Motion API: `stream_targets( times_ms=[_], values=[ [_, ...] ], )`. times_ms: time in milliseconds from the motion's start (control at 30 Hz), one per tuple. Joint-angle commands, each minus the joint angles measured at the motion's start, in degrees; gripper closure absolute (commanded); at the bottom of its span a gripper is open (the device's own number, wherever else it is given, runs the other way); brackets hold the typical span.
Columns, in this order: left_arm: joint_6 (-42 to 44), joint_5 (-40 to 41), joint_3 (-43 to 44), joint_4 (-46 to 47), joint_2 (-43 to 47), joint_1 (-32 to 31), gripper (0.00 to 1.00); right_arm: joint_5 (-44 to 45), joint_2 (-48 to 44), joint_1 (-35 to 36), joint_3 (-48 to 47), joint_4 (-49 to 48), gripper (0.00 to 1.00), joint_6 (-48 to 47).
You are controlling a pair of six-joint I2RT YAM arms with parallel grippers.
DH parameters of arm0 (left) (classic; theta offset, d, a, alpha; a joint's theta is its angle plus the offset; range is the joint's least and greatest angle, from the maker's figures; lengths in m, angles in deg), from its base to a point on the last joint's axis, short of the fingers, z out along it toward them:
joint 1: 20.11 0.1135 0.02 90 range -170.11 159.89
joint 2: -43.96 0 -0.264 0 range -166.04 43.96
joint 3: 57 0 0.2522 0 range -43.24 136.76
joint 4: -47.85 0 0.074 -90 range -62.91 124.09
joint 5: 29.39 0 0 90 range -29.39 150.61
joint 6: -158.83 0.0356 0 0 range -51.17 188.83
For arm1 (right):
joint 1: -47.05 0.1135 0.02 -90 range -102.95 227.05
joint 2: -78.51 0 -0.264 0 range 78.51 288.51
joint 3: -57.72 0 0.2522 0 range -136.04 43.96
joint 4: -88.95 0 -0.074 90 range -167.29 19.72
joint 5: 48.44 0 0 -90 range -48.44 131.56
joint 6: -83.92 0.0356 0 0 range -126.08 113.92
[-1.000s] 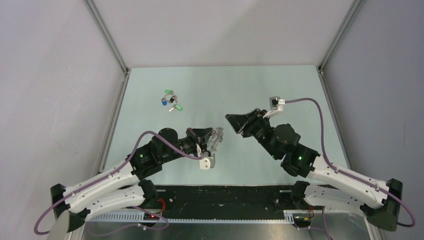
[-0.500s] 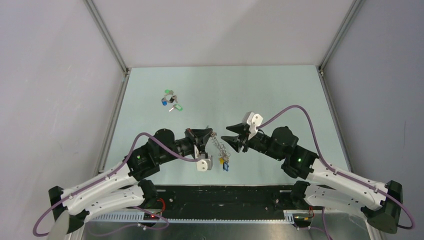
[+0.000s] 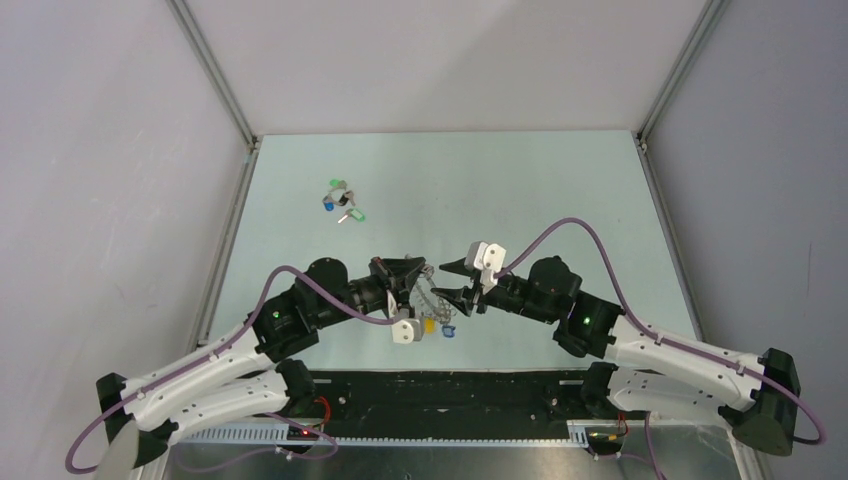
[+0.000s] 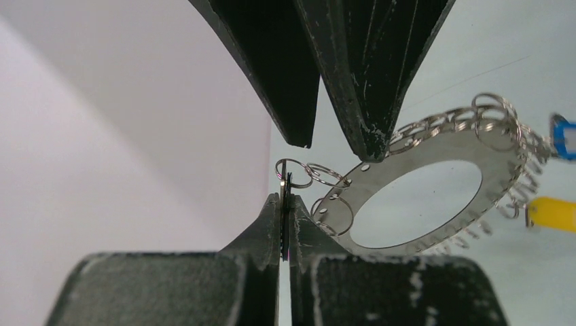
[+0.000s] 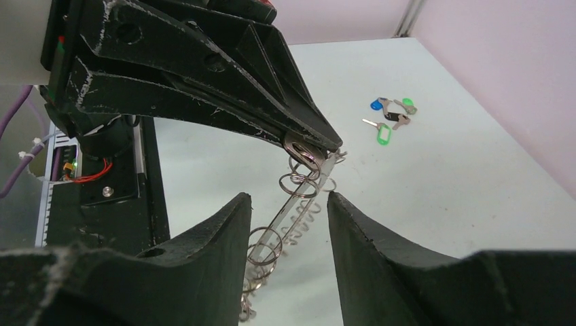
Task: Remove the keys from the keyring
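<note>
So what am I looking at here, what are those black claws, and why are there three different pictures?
These are two robot arms bolted at a table. One picture looks down from above. The other two come from a small camera on each wrist, so each shows its own fingers close up. The left gripper is pinched shut on a key linked to the keyring, a flat grey disc fringed with wire loops. The right gripper is open, one finger on either side of the ring. A yellow tag and a blue tag hang from it. A few keys lie loose farther back.
</note>
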Motion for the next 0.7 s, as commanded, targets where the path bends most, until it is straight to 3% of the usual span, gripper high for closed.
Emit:
stream_targets(
  times_ms=[0,167,533,667],
  values=[
    [-1.1,-0.4,1.6,3.4,1.1,-0.2,1.00,1.6,-0.5,0.4,0.0,-2.3,0.48,-0.8],
    [-1.6,0.3,1.8,3.6,0.9,-0.2,1.00,3.4,-2.2,0.4,1.1,-3.8,0.44,1.3],
    [-2.5,1.4,2.1,3.9,1.0,-0.2,1.00,7.0,-1.7,3.1,2.8,-8.4,0.51,1.7],
    [-3.7,2.1,2.6,3.9,1.0,-0.2,1.00,12.3,0.1,4.9,3.5,-12.5,0.53,3.9]
  ],
)
